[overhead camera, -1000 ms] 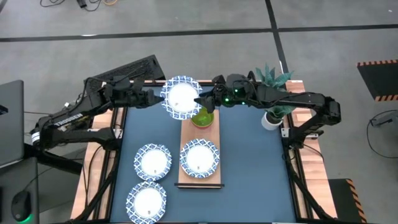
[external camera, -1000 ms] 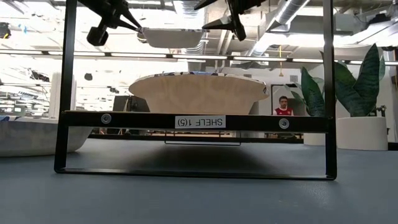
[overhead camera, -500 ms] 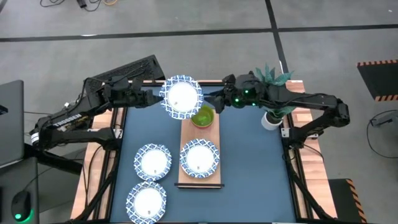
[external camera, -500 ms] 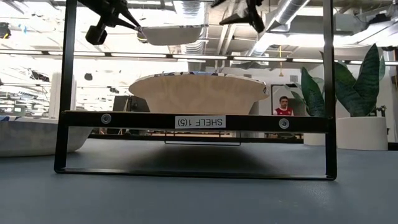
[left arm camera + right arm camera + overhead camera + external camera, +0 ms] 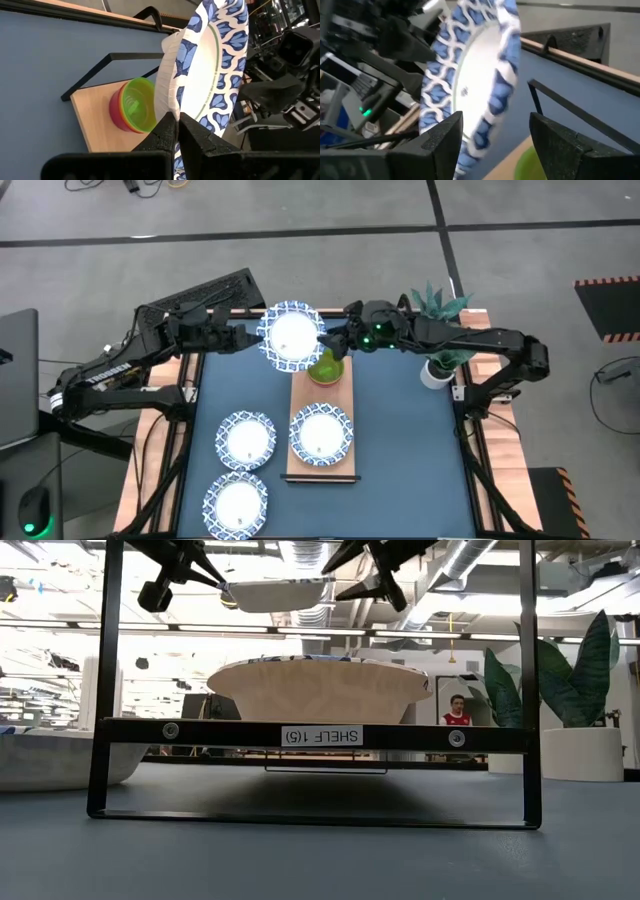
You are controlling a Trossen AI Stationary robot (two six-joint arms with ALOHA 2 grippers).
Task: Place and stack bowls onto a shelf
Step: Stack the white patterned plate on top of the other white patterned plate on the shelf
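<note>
High view is showing the left gripper (image 5: 252,337) pinching the rim of a white dish (image 5: 291,337) up over the shelf's (image 5: 300,462) far end by the stacked green bowl (image 5: 326,367) — right gripper (image 5: 334,343) is part open at its opposite rim, so a handover's probably next.

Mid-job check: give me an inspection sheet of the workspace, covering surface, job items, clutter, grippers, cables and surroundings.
Surface: dark blue table.
Job's things: wooden shelf carries one dish and stacked small bowls, green on top; two dishes on the table beside it; a fourth dish held in the air.
Clutter: white plant pot at the table's right edge.
Grippers: left gripper shut on the held dish's rim; right gripper open at its opposite rim.
Cables: some on the floor.
Surroundings: person far behind; laptop to the left.
</note>
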